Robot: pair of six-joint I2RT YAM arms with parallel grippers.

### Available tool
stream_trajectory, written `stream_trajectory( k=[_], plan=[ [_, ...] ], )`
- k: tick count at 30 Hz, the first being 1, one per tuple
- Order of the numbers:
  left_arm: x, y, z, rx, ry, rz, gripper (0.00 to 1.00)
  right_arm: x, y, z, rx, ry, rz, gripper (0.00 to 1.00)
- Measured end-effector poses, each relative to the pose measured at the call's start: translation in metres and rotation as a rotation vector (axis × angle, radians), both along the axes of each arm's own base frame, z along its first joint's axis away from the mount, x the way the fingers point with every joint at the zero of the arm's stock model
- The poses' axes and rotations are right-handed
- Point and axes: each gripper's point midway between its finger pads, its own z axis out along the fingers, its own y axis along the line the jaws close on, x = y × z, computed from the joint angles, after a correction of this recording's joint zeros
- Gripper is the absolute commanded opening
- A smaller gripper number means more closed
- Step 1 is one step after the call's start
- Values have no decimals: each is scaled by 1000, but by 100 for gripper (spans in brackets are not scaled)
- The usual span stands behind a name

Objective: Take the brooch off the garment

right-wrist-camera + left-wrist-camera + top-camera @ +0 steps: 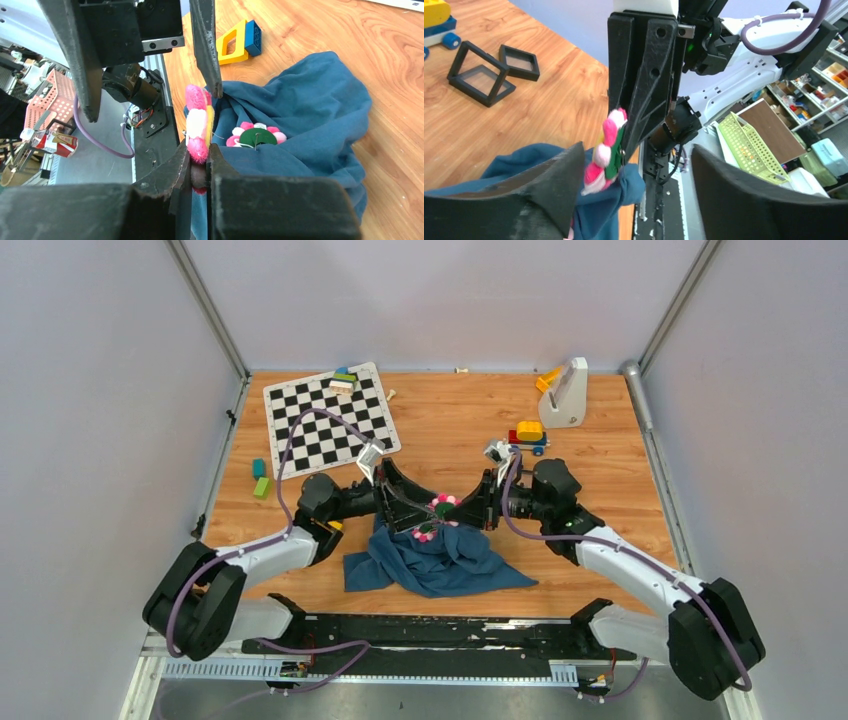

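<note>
The brooch, a pink and white flower disc, stands edge-on between the fingertips of my right gripper, which is shut on it. In the top view the brooch sits between both grippers, above the crumpled blue garment. Blue cloth hangs right under the brooch, touching it. My left gripper is open, its jaws wide apart, with the brooch near the left finger's tip. A smaller pink piece with a green middle lies on the garment.
A chessboard lies at the back left with blocks on its far edge. Green blocks sit left of it. A toy car and a white stand are at the back right. Black frames rest on the table.
</note>
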Motion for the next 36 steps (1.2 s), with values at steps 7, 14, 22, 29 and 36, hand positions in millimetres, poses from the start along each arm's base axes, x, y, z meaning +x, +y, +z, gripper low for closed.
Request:
stream_trajectory(
  k=[7,14,22,29,36],
  plan=[
    [-3,5,-10,54,-37,76,100,1,-6,8,1,11,-56,0],
    [-9,0,-13,124,-128,221,98,3,-6,9,12,61,-83,0],
    [3,2,-38,245,-149,342,82,1,-5,10,19,91,-88,0],
    [10,3,-55,301,-123,378,75,3,-5,10,18,95,-100,0],
    [12,4,-54,301,-123,386,83,5,-5,9,17,93,-112,0]
  ],
)
